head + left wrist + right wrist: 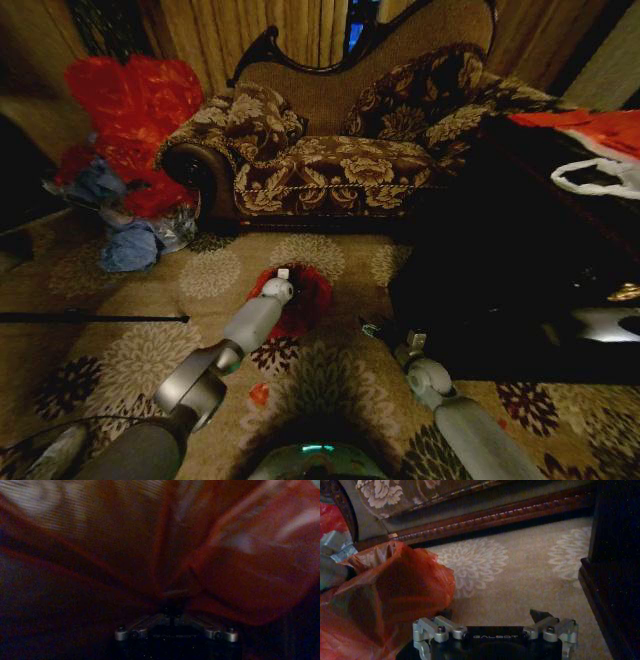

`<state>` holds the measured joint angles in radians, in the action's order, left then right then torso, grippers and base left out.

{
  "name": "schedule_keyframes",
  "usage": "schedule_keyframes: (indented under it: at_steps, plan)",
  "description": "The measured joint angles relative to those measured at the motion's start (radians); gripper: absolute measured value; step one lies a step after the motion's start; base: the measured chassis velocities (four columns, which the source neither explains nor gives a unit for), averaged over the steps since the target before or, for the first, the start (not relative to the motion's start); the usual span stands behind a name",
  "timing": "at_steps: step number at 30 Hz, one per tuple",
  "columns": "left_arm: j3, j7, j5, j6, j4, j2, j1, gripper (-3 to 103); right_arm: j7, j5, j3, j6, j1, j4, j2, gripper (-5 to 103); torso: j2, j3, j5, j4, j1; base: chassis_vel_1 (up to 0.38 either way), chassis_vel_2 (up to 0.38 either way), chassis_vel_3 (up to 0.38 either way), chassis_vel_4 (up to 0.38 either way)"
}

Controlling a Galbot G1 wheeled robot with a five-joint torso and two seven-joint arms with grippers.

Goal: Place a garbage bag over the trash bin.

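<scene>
The garbage bag (300,300) sits bunched on the flowered carpet (330,260) in front of the sofa (340,150), near the middle of the floor — the trash bin itself cannot be made out beneath it. The left gripper (172,605) is pressed together on a gathered fold of the red film. The right gripper (492,617) hangs just beside the bag, fingers spread and empty, with the black low table (520,250) to its right.
</scene>
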<state>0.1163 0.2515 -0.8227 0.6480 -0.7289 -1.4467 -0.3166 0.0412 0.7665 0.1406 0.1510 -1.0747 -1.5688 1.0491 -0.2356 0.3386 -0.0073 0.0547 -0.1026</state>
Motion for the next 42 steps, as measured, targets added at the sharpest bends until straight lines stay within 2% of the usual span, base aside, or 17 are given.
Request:
schedule_keyframes:
  at_steps: [3, 10, 12, 15, 21, 28, 34, 40, 42]
  plan:
    - [-0.01, -0.018, 0.02, -0.01, 0.02, -0.018, -0.004, 0, 0.001, 0.0, -0.004, 0.0, 0.002, -0.002, 0.0, 100, 0.0, 0.0, 0.0, -0.0003, 0.0, 0.0, 0.0, 0.0, 0.0]
    - [-0.052, -0.014, 0.064, -0.013, 0.052, -0.03, -0.014, 0, 0.004, -0.001, -0.022, 0.0, 0.015, -0.007, -0.002, 100, -0.001, -0.001, 0.0003, 0.0, 0.001, 0.0, 0.0, 0.0, 0.0]
    - [-0.064, -0.012, 0.091, -0.014, 0.079, -0.029, -0.022, 0, 0.006, 0.0, -0.026, 0.001, 0.016, -0.009, -0.003, 100, 0.0, 0.001, -0.0007, -0.0009, 0.0, 0.0, 0.0, 0.0, 0.0]
    - [-0.071, 0.004, 0.103, -0.016, 0.058, -0.02, -0.029, 0, 0.008, 0.0, -0.027, 0.001, 0.016, -0.012, -0.004, 100, 0.0, 0.0, -0.0004, -0.0003, 0.0, 0.0, 0.0, 0.0, 0.0]
    - [-0.071, 0.026, 0.083, -0.009, 0.005, 0.016, -0.031, 0, 0.014, -0.001, -0.04, 0.003, 0.028, -0.011, 0.002, 100, 0.0, 0.0, -0.0001, -0.0005, 0.0, 0.0, 0.0, 0.0, 0.0]
    - [-0.073, 0.011, 0.089, -0.017, 0.056, 0.0, 0.003, 0, 0.028, -0.001, -0.062, 0.005, 0.046, -0.01, 0.013, 100, 0.0, 0.0, 0.0001, -0.0005, 0.0, 0.0, 0.0, 0.0, 0.0]
    - [-0.078, -0.015, 0.109, -0.058, 0.076, -0.027, 0.026, 0, 0.033, -0.003, -0.07, 0.006, 0.047, -0.012, 0.011, 100, 0.0, 0.0, -0.0001, -0.0006, 0.0, 0.0, 0.0, 0.0, 0.0]
    - [-0.106, -0.049, 0.17, -0.11, 0.148, -0.079, 0.082, 0, 0.044, -0.009, -0.072, 0.006, 0.032, -0.036, 0.006, 100, 0.0, 0.0, -0.0002, 0.0001, 0.0, 0.0, 0.0, 0.0, 0.0]
    - [-0.111, -0.057, 0.175, -0.113, 0.157, -0.076, 0.084, 0, 0.048, -0.009, -0.088, 0.007, 0.035, -0.041, 0.005, 100, 0.0, 0.0, 0.0004, -0.0004, 0.0, 0.0, 0.0, 0.0, 0.0]
